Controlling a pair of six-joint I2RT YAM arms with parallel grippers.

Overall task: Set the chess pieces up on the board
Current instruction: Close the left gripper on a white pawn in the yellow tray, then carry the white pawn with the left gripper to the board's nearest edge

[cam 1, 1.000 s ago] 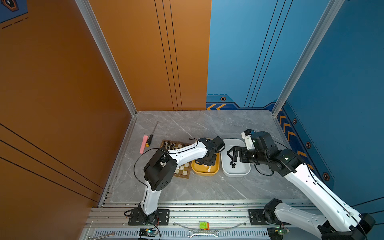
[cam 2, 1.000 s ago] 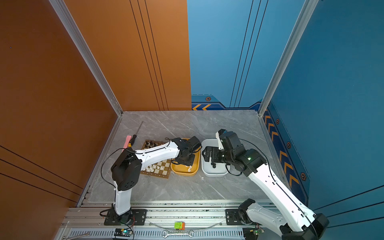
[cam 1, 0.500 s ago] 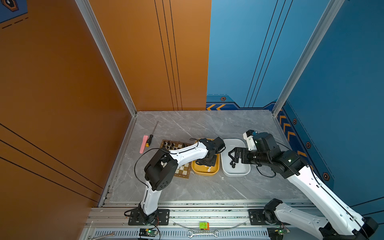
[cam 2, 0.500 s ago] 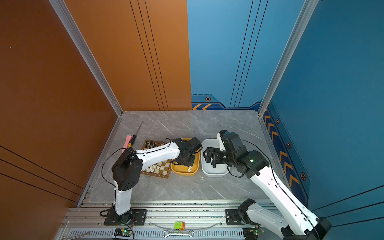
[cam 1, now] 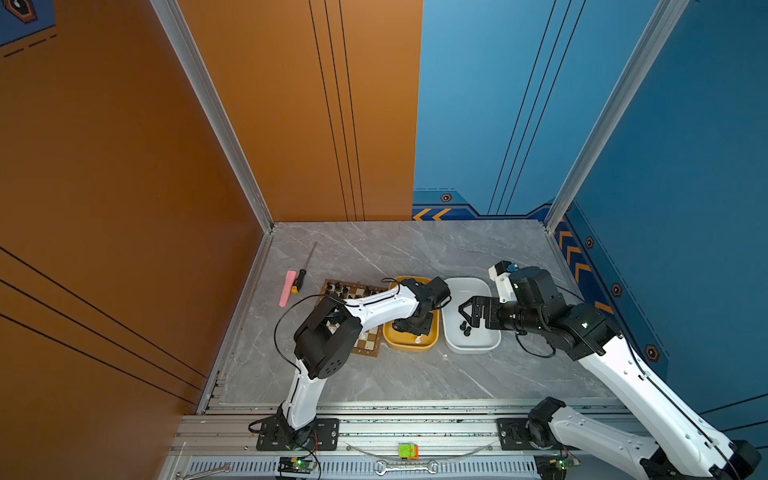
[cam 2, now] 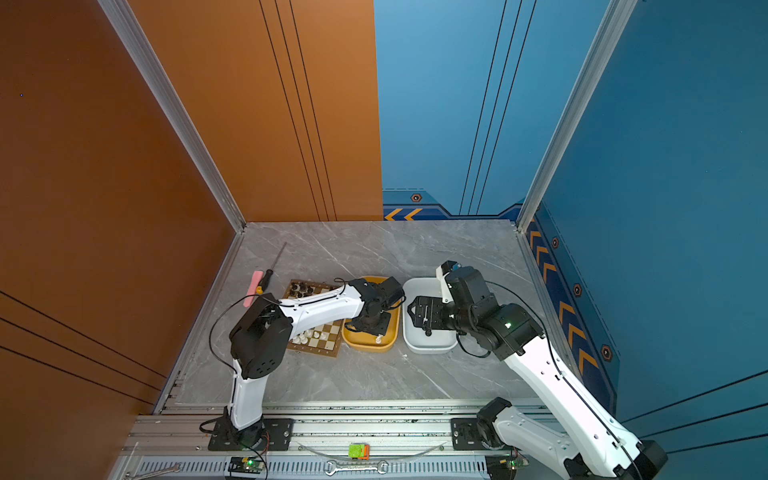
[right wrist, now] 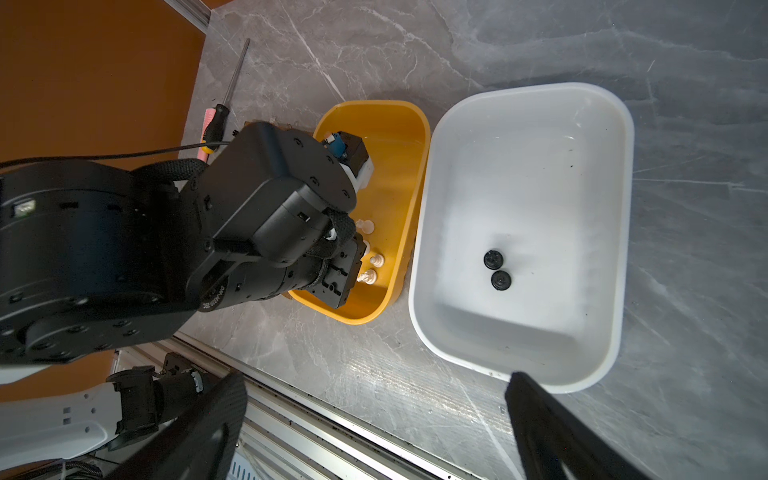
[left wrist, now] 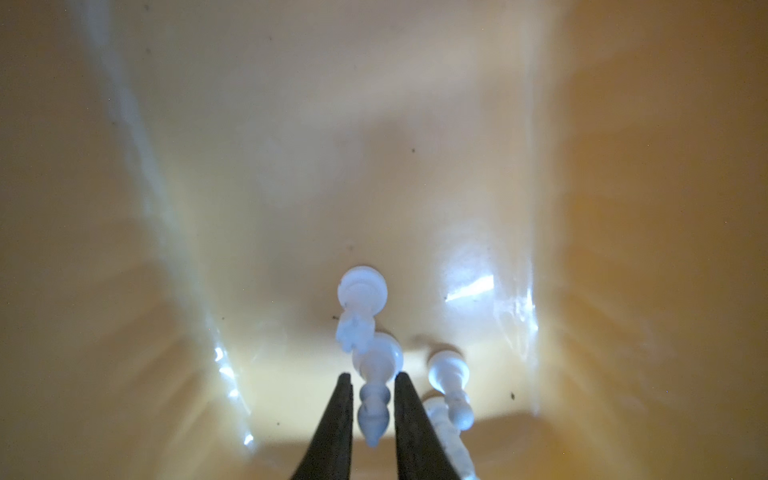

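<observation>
Two tubs sit side by side on the grey marble table (cam 1: 395, 257), to the right of the board (cam 1: 369, 345). The yellow tub (cam 1: 409, 348) is just beside the board's edge, and the white tub (cam 1: 473, 348) is beyond it.

Board: it lies flat toward the table's left side and is partly covered by the left arm in both top views. Black pieces (cam 2: 301, 287) stand in a row along its far edge. A few white pieces (cam 2: 309, 336) stand near its near edge.

Left gripper (left wrist: 372, 376): it is down inside the yellow tub. In the left wrist view its dark fingers (left wrist: 338, 428) stand narrowly apart, with a standing white piece (left wrist: 374, 401) between them, pointed end toward the camera. A thin strip of tub floor seems to show on either side of the piece. The view is soft, though, so we cannot tell whether the jaws press on it. A few loose white pieces (left wrist: 451, 382) stand close by on the tub floor, and one of them touches its base.

Right gripper (right wrist: 374, 376): its jaws are spread wide with nothing between them, and it hangs above the white tub. On that tub's floor a black pair (right wrist: 496, 270) sits touching, seen end-on as two round discs.

Left of the board, a screwdriver (cam 1: 305, 266) and a pink stick (cam 1: 287, 287) lie next to each other.
</observation>
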